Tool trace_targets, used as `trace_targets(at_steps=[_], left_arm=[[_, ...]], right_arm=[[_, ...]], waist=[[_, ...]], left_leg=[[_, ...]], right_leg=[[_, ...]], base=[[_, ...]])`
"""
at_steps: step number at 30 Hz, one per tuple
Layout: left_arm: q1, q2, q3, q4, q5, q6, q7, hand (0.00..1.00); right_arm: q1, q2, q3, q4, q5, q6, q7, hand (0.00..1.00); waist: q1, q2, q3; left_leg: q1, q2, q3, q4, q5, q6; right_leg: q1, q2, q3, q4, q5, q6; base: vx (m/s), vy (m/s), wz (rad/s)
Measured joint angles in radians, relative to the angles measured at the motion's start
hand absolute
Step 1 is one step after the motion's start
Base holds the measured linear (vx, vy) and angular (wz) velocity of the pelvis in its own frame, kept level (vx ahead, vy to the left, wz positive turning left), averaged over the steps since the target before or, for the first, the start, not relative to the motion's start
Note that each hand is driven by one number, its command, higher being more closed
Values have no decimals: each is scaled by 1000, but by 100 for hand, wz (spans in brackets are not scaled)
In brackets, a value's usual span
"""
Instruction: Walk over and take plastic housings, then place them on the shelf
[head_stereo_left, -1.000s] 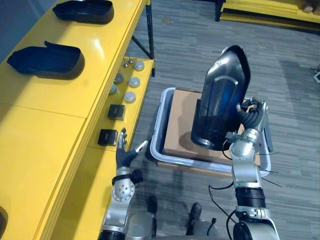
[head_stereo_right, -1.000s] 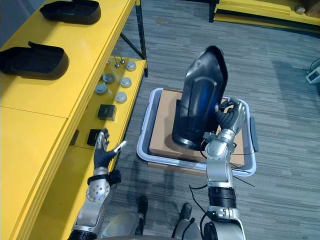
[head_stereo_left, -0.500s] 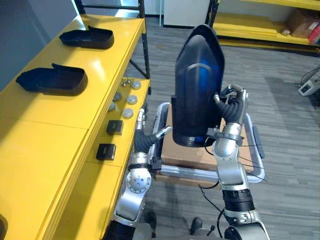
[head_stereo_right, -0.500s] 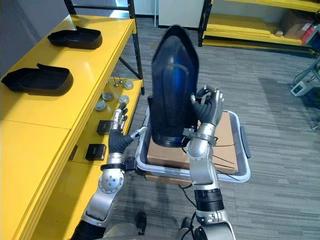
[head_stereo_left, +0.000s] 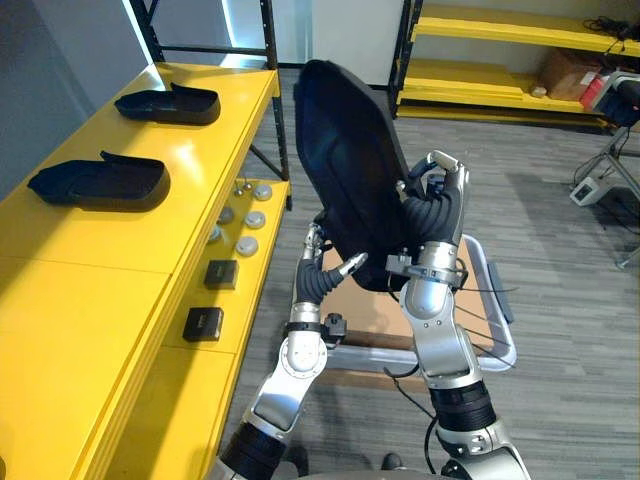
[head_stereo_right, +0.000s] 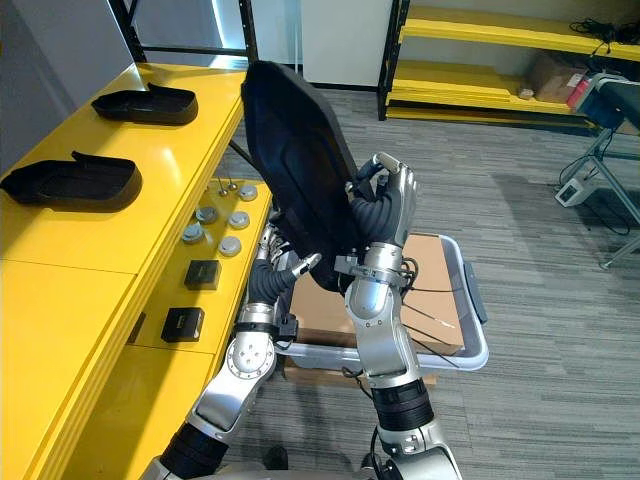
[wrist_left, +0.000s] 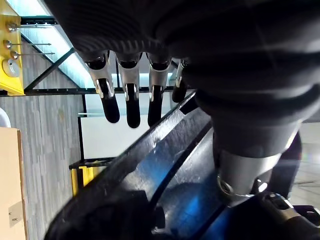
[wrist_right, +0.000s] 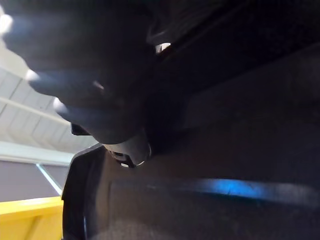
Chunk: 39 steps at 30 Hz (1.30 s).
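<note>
Left eye view | right hand (head_stereo_left: 432, 205) curled round edge of housing (head_stereo_left: 345, 170), upright mid-frame for carrying | left hand (head_stereo_left: 318, 275) straight-fingered by its base, likely steadying | shelf (head_stereo_left: 100, 240) at left.

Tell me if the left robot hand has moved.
Yes: left robot hand went from the shelf edge right to the housing, over the bin.

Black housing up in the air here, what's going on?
The robot holds a black plastic housing raised in front of it. Its right hand is curled round the housing's edge; the left hand, fingers straight, is by its lower part. Two more housings lie on the yellow shelf. A grey bin with a cardboard box sits below.
</note>
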<state>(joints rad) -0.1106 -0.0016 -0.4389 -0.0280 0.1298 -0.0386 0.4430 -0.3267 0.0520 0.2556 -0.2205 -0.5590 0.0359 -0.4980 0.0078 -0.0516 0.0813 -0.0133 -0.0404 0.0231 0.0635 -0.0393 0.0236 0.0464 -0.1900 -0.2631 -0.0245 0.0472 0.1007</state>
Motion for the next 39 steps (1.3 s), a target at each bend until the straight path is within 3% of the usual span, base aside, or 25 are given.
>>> trace_targets(at_steps=[3, 11, 12, 18, 23, 29, 35, 39], left_arm=[[0, 10, -12, 22, -7, 12, 1, 100], [0, 17, -18, 29, -38, 13, -4, 100], [0, 18, -18, 29, -37, 13, -5, 100], [1, 18, -8, 29, -37, 13, -10, 100], [1, 13, 46, 24, -36, 13, -31, 100], [7, 3, 79, -45, 3, 9, -76, 100], [106, 6, 231, -58, 20, -10, -92, 100], [160, 5, 286, -80, 20, -10, -92, 100]], right_arm=[[1, -1, 49, -15, 10, -48, 10, 100], [25, -3, 46, -11, 26, -58, 15, 100], [28, -3, 42, -11, 37, -62, 15, 0], [66, -22, 27, 1, 114, -92, 28, 0], [109, -91, -2, 10, 239, -109, 113, 0], [109, -165, -131, -61, 447, -202, 217, 0], [118, -195, -559, -119, 648, -288, 198, 0], [206, -198, -703, -68, 746, -335, 169, 0]], waist=[[-1, -5, -7], [-9, -18, -34], [-12, -18, -34], [-20, -19, -34], [-21, -21, -36], [-21, -21, -36], [-39, -20, -36], [-50, -20, -36]], left_leg=[[2, 1, 2, -3, 0, 0], [11, -4, 1, -15, 7, 4], [12, -4, 1, -16, 7, 4], [27, -2, 2, -38, 18, 1], [42, 0, 1, -65, 32, 1], [43, 0, 1, -67, 32, 1], [43, 0, -1, -71, 32, 1], [38, 0, -7, -71, 32, 1]], right_leg=[[-1, 0, 3, 1, -1, -2], [0, -4, 2, 9, -8, -10], [0, -4, 2, 10, -9, -10], [0, -3, 1, 19, -14, -8], [3, -1, 0, 19, -14, -8], [4, -1, -1, 19, -12, -4], [3, -1, -6, 19, -14, -1], [1, 0, -12, 18, -17, 1]], base=[[-7, 0, -2], [0, 0, 0], [-31, 3, 0], [0, 0, 0], [0, 0, 0], [0, 0, 0], [0, -1, 1], [4, -8, 3]])
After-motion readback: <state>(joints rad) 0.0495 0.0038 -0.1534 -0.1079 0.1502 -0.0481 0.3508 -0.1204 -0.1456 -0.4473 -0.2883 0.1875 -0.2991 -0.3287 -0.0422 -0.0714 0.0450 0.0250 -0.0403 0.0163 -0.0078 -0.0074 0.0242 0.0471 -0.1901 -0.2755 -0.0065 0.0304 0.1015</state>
